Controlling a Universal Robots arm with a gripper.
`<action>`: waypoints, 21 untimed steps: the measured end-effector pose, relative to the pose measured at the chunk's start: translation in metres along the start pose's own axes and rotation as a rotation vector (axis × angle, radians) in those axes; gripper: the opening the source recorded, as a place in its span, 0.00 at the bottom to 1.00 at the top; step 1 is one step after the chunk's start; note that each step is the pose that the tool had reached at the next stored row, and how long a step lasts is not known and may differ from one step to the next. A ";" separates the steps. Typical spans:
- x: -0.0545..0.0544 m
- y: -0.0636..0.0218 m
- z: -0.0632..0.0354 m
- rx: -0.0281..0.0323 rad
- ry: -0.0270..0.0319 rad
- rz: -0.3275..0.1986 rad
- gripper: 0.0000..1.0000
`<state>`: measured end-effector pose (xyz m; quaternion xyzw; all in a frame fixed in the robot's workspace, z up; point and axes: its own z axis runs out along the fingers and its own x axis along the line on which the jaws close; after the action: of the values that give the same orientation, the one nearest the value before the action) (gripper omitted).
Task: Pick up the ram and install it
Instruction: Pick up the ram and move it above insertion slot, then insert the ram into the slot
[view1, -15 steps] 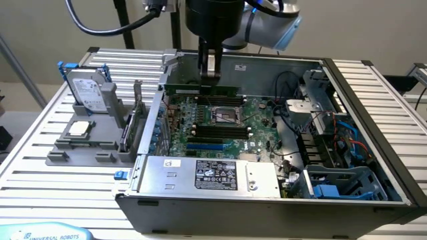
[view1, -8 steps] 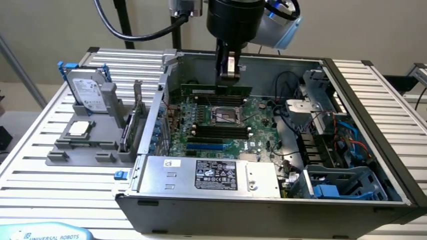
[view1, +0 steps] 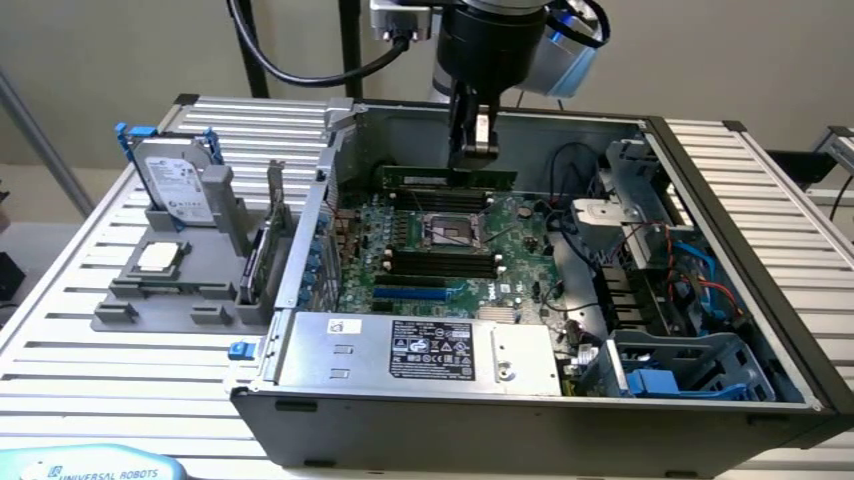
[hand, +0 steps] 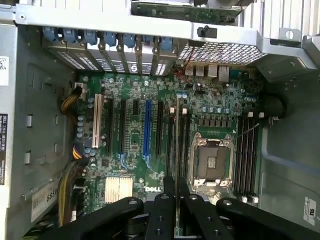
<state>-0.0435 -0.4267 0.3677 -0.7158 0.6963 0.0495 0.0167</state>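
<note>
**Claw grips the ram above the board, just on the near side of the processor socket**

We place everything from the processor socket on the motherboard.

Well to the exterior view's left of the socket, outside the open computer case, a grey holder sits on the slatted desk. It carries an upright hard drive, a square silver processor chip lying flat, and an expansion card standing on edge nearest the case wall.

Over the socket, the arm drops straight down from the top of the exterior view, its wrist vertical. The claw points down into the case and is closed on the ram, pinching its upper edge near the middle. The ram hangs level, its long side across the view, on the near side of the socket and not seated.

In the wrist view we see the ram edge-on. It is a thin line running out from the claw, over a bank of black slots just beside the socket.

To the exterior view's right of the socket lie loose cables and a blue-grey drive cage.
</note>
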 end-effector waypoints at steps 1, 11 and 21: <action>-0.002 -0.0015 0.0015 -0.0001 0.0012 0.000 0.14; -0.007 -0.0142 0.0127 0.0036 0.0012 0.041 0.14; -0.008 -0.0145 0.0129 0.0038 0.0016 0.041 0.14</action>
<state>-0.0298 -0.4167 0.3550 -0.7012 0.7111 0.0479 0.0165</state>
